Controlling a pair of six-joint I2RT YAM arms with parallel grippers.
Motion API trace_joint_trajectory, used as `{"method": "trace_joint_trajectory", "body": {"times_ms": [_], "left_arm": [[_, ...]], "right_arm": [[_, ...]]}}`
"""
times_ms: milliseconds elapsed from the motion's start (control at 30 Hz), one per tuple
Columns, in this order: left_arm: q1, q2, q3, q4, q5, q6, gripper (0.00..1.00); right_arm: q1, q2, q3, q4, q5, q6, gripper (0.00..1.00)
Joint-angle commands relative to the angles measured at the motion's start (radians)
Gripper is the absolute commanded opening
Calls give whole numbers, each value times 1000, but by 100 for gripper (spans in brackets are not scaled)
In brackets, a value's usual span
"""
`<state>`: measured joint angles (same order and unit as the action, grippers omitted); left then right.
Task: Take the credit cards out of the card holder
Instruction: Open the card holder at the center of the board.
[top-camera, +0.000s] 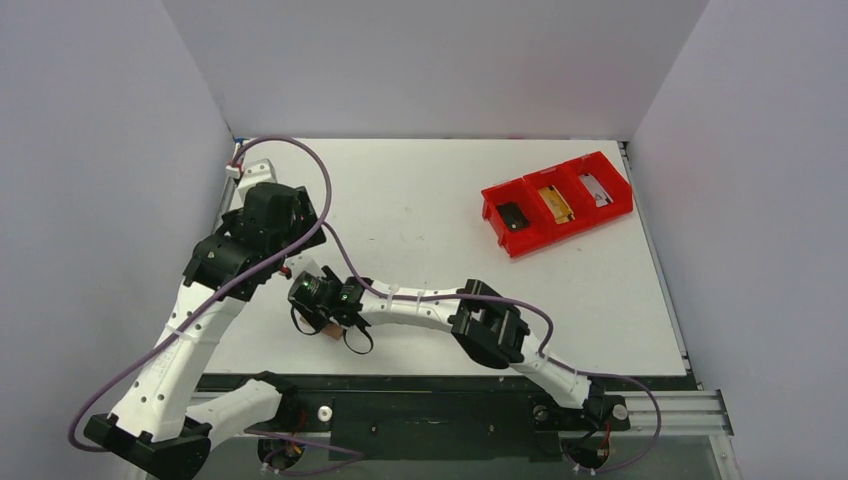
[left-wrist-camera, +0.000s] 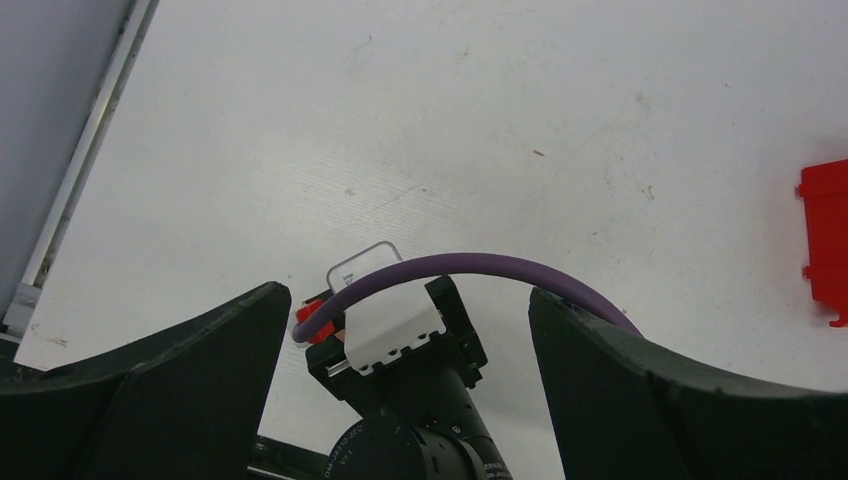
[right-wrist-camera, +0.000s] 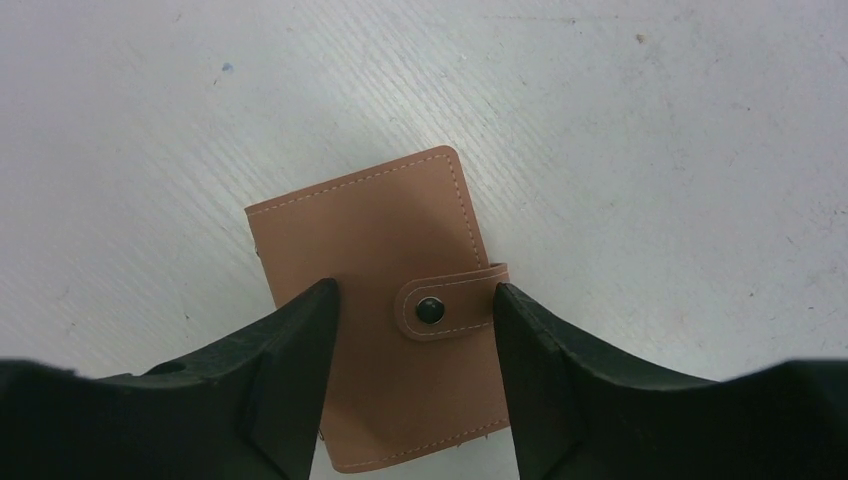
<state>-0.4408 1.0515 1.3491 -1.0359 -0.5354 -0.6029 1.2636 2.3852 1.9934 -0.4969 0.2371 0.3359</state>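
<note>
Lying closed, tab (right-wrist-camera: 447, 306) snapped, the card holder (right-wrist-camera: 370, 230) is seen flat on the bench (right-wrist-camera: 650, 150), near left of centre. The right jaws are set fairly wide over its tan face. The left jaws are spread wide above the right wrist (left-wrist-camera: 400, 400).

Bench (top-camera: 420, 190), near-left part: card holder (right-wrist-camera: 360, 230) lying flat, directly under the right hand (right-wrist-camera: 412, 290), whose two fingers (right-wrist-camera: 290, 350) stand apart over it, one to each side of the tab across its face; contact cannot be told. Left hand (left-wrist-camera: 405, 292): above the bench, just behind and left of the right hand, spread wide with nothing between its fingers. Far-right part: tray (top-camera: 520, 243), three compartments in a row, one item in each, well apart from both hands.
</note>
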Motion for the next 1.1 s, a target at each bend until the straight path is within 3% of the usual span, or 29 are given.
{"method": "trace_joint_trajectory", "body": {"times_ms": [0, 400, 800, 1067], "left_arm": [[41, 7, -21, 183, 7, -47, 89], [57, 34, -65, 211, 38, -53, 89], [59, 54, -118, 265, 92, -54, 89], [55, 75, -262, 361, 189, -79, 89]], "right_arm": [[57, 15, -6, -52, 12, -80, 49], [-25, -82, -200, 3, -48, 12, 1], [-120, -275, -451, 79, -41, 132, 0], [-240, -452, -681, 146, -42, 253, 0]]}}
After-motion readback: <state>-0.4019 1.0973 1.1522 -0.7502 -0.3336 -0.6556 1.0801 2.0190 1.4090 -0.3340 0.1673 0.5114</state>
